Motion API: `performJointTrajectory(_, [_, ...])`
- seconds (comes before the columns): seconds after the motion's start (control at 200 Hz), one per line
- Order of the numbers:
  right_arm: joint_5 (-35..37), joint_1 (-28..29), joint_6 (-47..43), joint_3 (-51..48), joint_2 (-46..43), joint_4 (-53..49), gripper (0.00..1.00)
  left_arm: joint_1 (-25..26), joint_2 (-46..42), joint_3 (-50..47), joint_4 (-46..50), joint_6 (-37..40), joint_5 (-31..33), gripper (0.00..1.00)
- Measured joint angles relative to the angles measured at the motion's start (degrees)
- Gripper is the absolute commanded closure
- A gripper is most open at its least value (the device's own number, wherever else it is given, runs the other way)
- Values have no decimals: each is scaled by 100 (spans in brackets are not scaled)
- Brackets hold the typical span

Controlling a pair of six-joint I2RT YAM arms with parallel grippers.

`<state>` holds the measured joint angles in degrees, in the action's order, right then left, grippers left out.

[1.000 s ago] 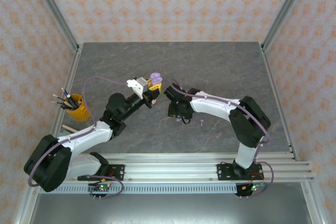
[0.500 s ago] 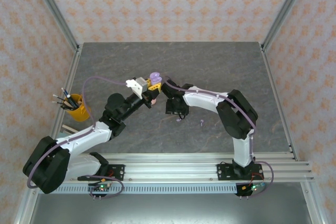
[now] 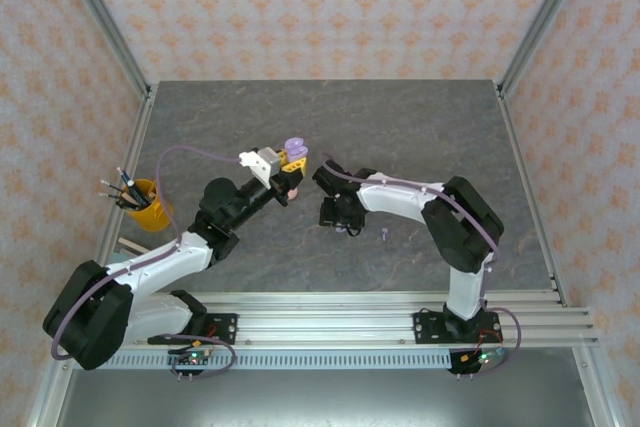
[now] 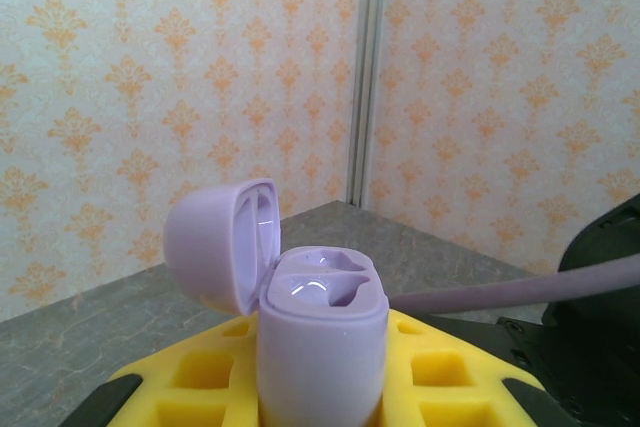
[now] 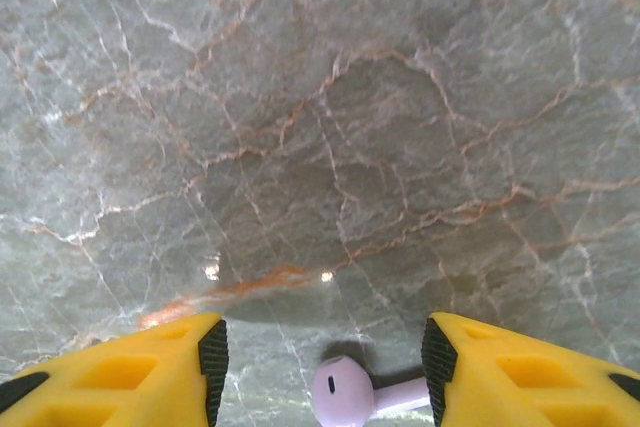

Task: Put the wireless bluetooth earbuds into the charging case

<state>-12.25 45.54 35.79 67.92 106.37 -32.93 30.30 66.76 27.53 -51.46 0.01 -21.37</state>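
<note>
My left gripper is shut on the lilac charging case and holds it upright above the table. The case's lid is swung open to the left, and both sockets look empty. From above the case shows at the tip of the left arm. My right gripper points down at the table with its yellow fingers open. A lilac earbud lies flat between them, its stem pointing at the right finger. In the top view the right gripper is just right of the left one.
Another tiny lilac earbud lies on the grey stone table to the right of the right gripper. A small pink object sits under the left gripper. A yellow cup of pens stands at the left edge.
The right arm's elbow swung left and then partly back, while its gripper stayed low over the same patch of table. The left arm and the case have not moved.
</note>
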Motion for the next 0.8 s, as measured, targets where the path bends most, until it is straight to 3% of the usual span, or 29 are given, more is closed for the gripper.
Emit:
performJointTrajectory(0.42, [9,356,299,-686,-688,-136,43,-9,2,0,0,0,4,100])
performJointTrajectory(0.801, [610,356,-9,26,-581,-636,49,-9,2,0,0,0,4,100])
